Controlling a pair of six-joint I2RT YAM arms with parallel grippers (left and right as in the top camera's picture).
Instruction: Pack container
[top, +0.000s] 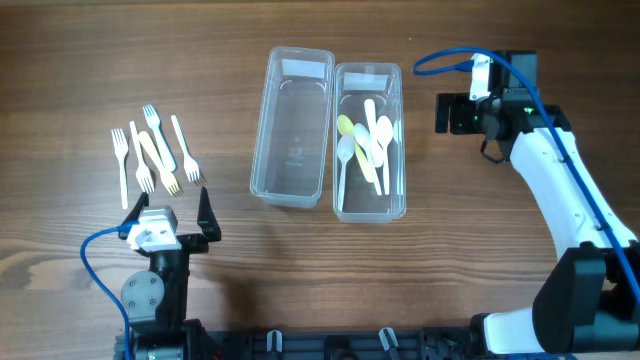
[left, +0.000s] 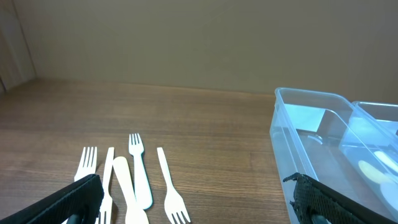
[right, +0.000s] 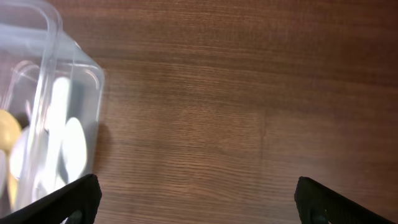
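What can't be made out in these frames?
- Spoons: overhead, overlapping, exact count unclear.
- Forks: left wrist, most cut off by bottom edge.
- Spoon container: right wrist, cut off by left edge, contents blurred.
- Marking on empty container floor: overhead, too small to read.

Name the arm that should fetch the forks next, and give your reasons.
Probably left. The left gripper is open and close to the forks, with the empty container beside them. The right gripper, also open, is past the spoon container, far from them.
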